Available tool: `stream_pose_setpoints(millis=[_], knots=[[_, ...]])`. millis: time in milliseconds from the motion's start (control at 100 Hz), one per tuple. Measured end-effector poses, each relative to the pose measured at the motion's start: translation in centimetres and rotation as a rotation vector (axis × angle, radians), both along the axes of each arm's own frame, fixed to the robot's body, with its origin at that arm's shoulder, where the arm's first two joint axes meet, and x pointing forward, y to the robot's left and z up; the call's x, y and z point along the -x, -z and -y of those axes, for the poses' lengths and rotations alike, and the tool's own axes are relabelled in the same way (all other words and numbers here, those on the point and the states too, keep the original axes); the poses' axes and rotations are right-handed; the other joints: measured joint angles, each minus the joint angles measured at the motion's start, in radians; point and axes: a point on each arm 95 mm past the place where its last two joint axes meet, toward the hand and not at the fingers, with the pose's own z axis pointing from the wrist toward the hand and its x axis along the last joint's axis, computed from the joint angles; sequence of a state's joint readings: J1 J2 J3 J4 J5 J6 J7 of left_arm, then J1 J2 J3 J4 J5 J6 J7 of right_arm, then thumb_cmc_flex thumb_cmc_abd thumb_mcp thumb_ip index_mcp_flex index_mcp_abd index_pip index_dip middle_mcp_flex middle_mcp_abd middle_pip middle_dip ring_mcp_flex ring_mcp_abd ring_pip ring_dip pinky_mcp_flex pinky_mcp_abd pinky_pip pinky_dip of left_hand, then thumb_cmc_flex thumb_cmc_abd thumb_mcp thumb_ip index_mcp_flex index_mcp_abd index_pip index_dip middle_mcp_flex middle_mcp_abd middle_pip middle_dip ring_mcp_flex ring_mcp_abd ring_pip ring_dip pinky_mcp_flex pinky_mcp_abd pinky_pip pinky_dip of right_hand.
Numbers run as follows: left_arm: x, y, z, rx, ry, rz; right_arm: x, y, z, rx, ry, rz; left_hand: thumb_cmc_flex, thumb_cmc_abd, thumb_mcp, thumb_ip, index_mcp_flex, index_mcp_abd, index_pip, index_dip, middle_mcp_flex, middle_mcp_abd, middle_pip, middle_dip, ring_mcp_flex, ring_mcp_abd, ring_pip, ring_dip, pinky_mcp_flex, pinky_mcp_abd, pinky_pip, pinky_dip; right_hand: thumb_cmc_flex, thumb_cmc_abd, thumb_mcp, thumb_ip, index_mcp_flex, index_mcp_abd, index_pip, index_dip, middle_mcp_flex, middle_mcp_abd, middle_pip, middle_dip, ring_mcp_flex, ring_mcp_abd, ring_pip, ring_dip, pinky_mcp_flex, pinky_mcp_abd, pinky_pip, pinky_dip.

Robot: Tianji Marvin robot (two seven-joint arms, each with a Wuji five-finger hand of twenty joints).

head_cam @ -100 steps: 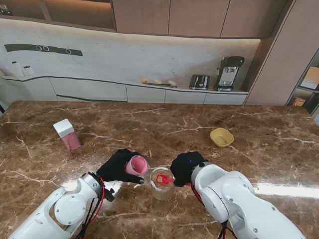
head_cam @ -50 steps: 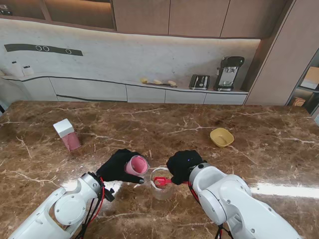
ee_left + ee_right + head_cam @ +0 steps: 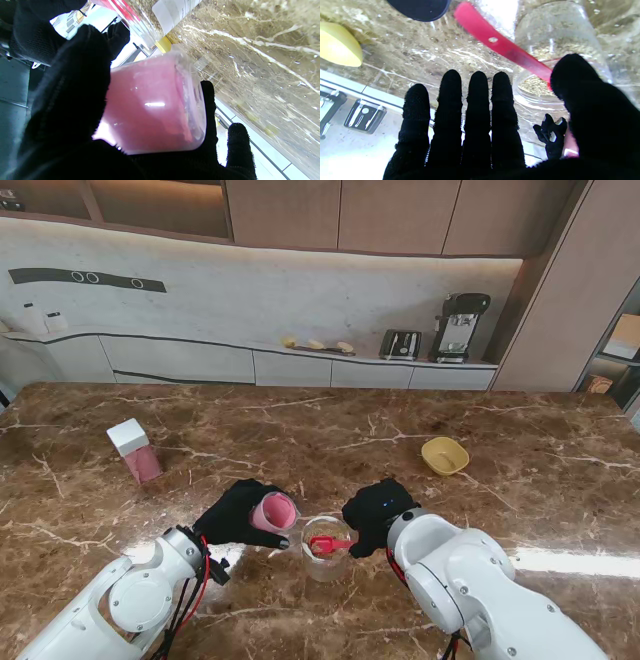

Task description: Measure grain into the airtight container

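Observation:
A clear glass jar (image 3: 325,548) holding grain stands near the table's front edge, between my hands. A red scoop (image 3: 329,545) lies in its mouth, handle toward my right hand (image 3: 376,516). In the right wrist view that hand's fingers (image 3: 477,117) are stretched straight beside the jar (image 3: 557,35). Its thumb covers the lower end of the scoop (image 3: 500,45), so I cannot tell if they touch. My left hand (image 3: 238,514) is shut on a pink translucent cup (image 3: 273,513), tilted with its mouth toward the jar. The cup (image 3: 155,105) fills the left wrist view, with the jar (image 3: 150,17) just beyond it.
A pink box with a white lid (image 3: 134,450) stands at the far left of the marble table (image 3: 300,430). A yellow bowl (image 3: 445,455) sits at the far right, also seen as a yellow bowl (image 3: 338,48) in the right wrist view. A counter with appliances runs behind.
My right hand moved only slightly beside the jar, and its grip opened a little. The scoop now lies in the jar mouth. The left hand and cup stayed still.

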State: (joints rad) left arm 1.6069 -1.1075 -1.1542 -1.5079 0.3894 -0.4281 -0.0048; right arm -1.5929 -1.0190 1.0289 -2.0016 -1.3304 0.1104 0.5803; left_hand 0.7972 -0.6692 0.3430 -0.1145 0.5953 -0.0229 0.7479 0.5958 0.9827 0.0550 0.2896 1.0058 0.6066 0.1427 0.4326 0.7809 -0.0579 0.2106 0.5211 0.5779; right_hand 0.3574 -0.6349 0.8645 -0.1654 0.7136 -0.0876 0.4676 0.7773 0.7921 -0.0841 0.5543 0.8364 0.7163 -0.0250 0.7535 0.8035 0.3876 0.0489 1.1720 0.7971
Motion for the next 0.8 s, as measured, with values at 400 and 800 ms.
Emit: stream_pose_setpoints(millis=[400,800], knots=[[0.0,0.0,0.0,0.001,0.001,0.003,-0.4,1.0,-0.5,0.017,-0.008,0.029,0.0,0.0,0.0,0.0,0.0,0.0,0.0,0.0,0.0,0.0,0.0,0.0,0.0,0.0,0.0,0.0,0.0,0.0,0.0,0.0,0.098,-0.072,0.094,-0.088,0.127,-0.088,0.387,-0.155,0.116,-0.01,0.015,0.0,0.04,-0.004,-0.001,0.0,0.036,0.013,-0.031,0.038],[0.0,0.0,-0.1,0.003,-0.003,0.005,-0.2,0.7,-0.3,-0.016,-0.026,0.029,0.0,0.0,0.0,0.0,0.0,0.0,0.0,0.0,0.0,0.0,0.0,0.0,0.0,0.0,0.0,0.0,0.0,0.0,0.0,0.0,0.12,-0.018,0.155,-0.095,0.165,-0.1,0.432,-0.192,0.177,-0.022,-0.076,-0.014,0.071,-0.013,-0.077,-0.059,0.046,0.015,-0.035,0.038]])
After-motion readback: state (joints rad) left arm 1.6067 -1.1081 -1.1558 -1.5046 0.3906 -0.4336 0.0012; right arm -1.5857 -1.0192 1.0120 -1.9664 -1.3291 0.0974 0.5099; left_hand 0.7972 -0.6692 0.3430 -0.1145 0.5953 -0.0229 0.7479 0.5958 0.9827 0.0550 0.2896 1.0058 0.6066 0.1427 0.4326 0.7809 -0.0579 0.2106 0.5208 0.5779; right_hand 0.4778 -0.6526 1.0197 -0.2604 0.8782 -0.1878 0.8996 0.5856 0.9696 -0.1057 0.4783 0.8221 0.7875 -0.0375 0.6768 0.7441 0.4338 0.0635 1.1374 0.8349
